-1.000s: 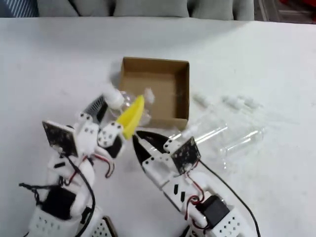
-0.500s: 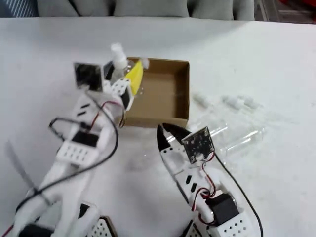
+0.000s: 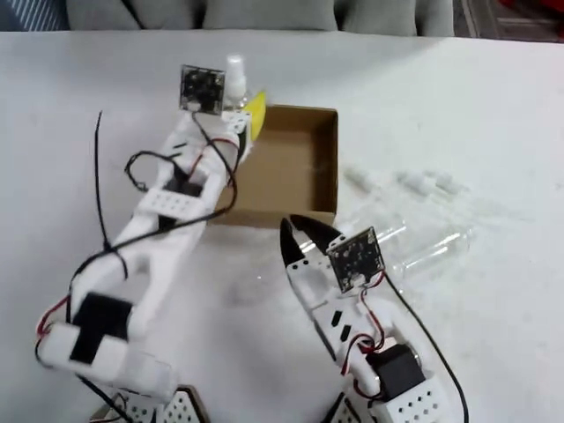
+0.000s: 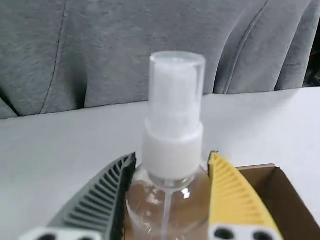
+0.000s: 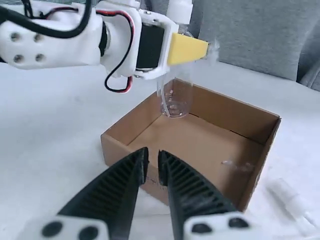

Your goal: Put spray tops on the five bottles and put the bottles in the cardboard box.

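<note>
Left gripper point(image 3: 240, 107) held a clear bottle point(image 4: 165, 200) tight between its grey and yellow fingers. In the high view, that arm lay stretched out to the far left corner of the cardboard box point(image 3: 273, 214). The bottle's white spray top point(image 3: 235, 70) poked up just past the gripper. The right gripper point(image 3: 295, 231) sat just in front of the box's near wall and held nothing. More clear bottles point(image 3: 427, 251) lay on their sides on the table point(image 3: 88, 88) to the right of the box. Some loose spray tops point(image 3: 423, 183) lay a bit farther back.

The left wrist view showed what the high view hid. The spray top sat on the bottle's neck, with a clear cap over it and a thin tube running down inside. The bottle stood upright, with a finger touching each side.

The right wrist view showed the bottle's round bottom hanging at the box's far left corner, up off the box floor. The right gripper's black fingers had a narrow gap between them.
</note>
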You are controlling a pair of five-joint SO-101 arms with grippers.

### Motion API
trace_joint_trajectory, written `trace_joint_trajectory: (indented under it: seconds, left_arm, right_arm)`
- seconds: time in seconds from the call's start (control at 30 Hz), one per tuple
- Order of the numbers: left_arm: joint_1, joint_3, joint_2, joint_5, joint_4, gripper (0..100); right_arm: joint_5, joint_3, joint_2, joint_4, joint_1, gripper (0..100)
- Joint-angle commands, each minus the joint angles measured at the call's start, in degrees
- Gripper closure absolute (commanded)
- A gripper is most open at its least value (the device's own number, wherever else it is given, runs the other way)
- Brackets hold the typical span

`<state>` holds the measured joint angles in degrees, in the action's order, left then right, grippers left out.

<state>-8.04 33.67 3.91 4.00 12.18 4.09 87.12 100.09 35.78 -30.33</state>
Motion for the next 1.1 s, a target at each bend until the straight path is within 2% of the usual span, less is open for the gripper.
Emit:
trace_joint_trajectory:
  seconds: [0.0,0.37,0.63,0.8,1.07]
  left_arm:
    - [0.84,-8.00,4.35,-1.14,1.93,98]
    - [3.74,-19.08,17.45,-0.79,2.02,98]
    - [3.47,-20.04,19.12,-0.79,2.11,98]
    - [3.38,-19.34,19.30,-0.79,6.07,98]
    - [2.68,-23.91,25.89,-0.79,6.42,98]
  right_arm:
    - [0.70,-0.70,-0.66,-1.19,0.40,98.1]
    - [0.70,-0.70,-0.66,-1.19,0.40,98.1]
    - [0.70,-0.62,-0.66,-1.19,0.40,98.1]
    - [0.70,-0.62,-0.66,-1.19,0.31,98.1]
    - [0.70,-0.62,-0.66,-1.19,0.31,98.1]
